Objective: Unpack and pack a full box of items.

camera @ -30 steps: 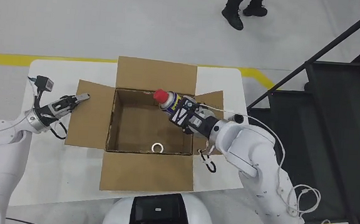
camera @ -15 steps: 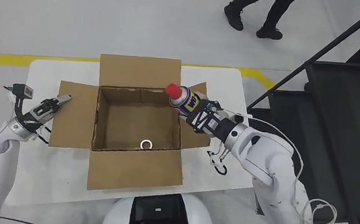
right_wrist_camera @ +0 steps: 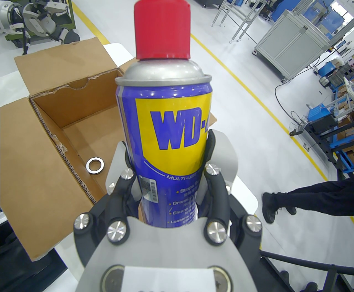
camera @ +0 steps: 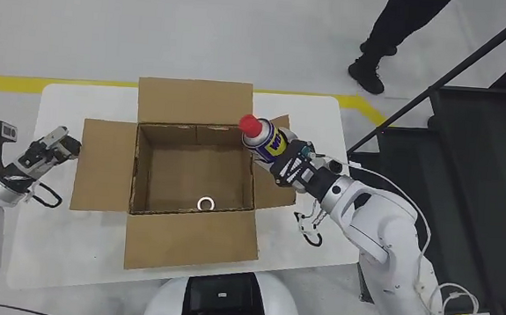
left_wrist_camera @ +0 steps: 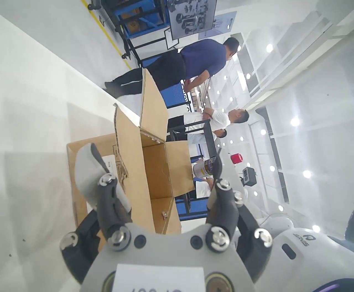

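Observation:
An open cardboard box [camera: 197, 132] stands mid-table with its flaps spread. My right gripper [camera: 289, 167] is shut on a blue and yellow spray can [camera: 263, 137] with a red cap, held tilted above the box's right flap. In the right wrist view the spray can [right_wrist_camera: 163, 116] stands between my fingers [right_wrist_camera: 211, 146]. A metal ring [camera: 205, 203] lies on the box floor near the front wall, and the ring [right_wrist_camera: 95, 165] shows beside the can. My left gripper [camera: 55, 143] is open over the table, left of the box's left flap [camera: 104, 165]. The left gripper [left_wrist_camera: 155, 157] holds nothing.
The white table [camera: 62, 232] has bare room left and right of the box. A dark metal frame [camera: 465, 155] stands just right of the table. A person's legs [camera: 394, 35] pass on the floor behind the table.
My left gripper has drawn back leftward, off the box's left flap. The right gripper with the can has risen a little, and the box sits a little further left.

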Controlling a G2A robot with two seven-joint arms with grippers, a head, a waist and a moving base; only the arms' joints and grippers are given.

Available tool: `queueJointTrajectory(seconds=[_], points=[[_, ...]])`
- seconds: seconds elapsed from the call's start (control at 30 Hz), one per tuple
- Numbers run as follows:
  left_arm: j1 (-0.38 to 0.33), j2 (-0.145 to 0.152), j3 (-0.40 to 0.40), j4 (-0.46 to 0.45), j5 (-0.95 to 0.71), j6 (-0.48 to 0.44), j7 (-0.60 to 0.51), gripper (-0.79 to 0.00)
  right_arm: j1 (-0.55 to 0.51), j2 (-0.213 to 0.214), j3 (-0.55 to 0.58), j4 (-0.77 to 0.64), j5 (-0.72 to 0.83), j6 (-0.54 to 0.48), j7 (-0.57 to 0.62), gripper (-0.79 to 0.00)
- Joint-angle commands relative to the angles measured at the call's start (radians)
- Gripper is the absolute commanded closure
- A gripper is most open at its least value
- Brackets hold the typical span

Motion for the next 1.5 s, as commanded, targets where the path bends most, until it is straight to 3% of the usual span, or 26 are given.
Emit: queueJointTrajectory(seconds=[0.0,0.13,0.37,0.7,0.8,0.97,1.07,1.23,1.47], points=[[0.018,0.003,-0.024,-0.021,-0.017,-0.005,0.013,-0.785,0.000,0.000,0.000,0.000,0.000,0.000,0.000,0.000],[0.066,0.009,-0.086,-0.084,-0.054,-0.031,0.047,-0.785,0.000,0.000,0.000,0.000,0.000,0.000,0.000,0.000],[0.154,0.012,-0.156,-0.275,-0.134,-0.030,0.044,-0.785,0.000,0.000,0.000,0.000,0.000,0.000,0.000,0.000],[0.157,0.012,-0.158,-0.281,-0.134,-0.028,0.045,-0.785,-0.001,0.000,0.002,-0.003,-0.002,0.008,-0.010,0.000],[0.157,0.012,-0.158,-0.281,-0.134,-0.028,0.045,-0.785,-0.027,0.001,0.052,-0.027,0.077,0.059,-0.080,0.000],[0.157,0.012,-0.158,-0.281,-0.134,-0.028,0.045,-0.785,-0.136,0.008,0.229,-0.033,0.211,0.052,-0.259,0.000],[0.157,0.012,-0.158,-0.281,-0.134,-0.028,0.045,-0.785,-0.223,0.012,0.363,0.026,0.323,0.005,-0.398,0.000],[0.157,0.012,-0.158,-0.281,-0.134,-0.028,0.045,-0.785,-0.359,0.014,0.524,0.135,0.344,-0.091,-0.602,0.000],[0.157,0.012,-0.158,-0.281,-0.134,-0.028,0.045,-0.785,-0.420,0.012,0.551,0.232,0.342,-0.096,-0.672,0.000]])
